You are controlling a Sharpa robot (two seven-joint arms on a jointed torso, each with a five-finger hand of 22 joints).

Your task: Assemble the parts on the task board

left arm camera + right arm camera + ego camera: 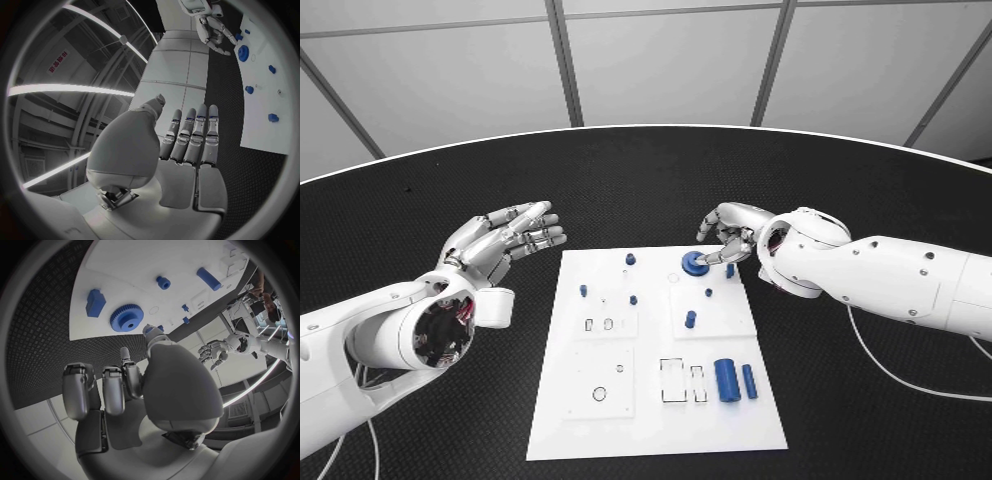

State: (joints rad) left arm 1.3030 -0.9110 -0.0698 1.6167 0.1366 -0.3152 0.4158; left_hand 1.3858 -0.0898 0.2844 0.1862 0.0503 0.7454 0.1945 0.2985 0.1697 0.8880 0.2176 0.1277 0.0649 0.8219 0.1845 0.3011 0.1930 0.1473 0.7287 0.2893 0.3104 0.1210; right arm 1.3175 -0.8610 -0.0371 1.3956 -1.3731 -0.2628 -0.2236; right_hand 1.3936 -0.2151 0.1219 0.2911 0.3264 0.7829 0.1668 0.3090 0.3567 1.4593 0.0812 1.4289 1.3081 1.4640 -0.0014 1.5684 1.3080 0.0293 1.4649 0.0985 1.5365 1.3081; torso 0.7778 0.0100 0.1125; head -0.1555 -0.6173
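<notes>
Right hand (733, 238) hovers fingers-apart, empty, just above the blue gear (694, 263) at the task board's (574, 410) upper centre — small, rigid, light, likely slick — pinch its toothed rim; left hand (502, 242) spread, idle.

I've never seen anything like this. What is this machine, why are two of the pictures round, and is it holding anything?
It is a robot with two white arms, each ending in a silver hand. The square picture comes from a camera on its head, looking down at a black table. The two round pictures come from fisheye cameras at the wrists, so each looks out over that arm's own hand and bends straight lines.

On the table lies a white task board with small blue parts: a gear, a thick cylinder, a thinner one and several little pegs.

The left hand hovers beside the board, fingers spread, holding nothing. The right hand is at the board's far edge by the gear; the right wrist view shows the gear lying free, not gripped.
</notes>
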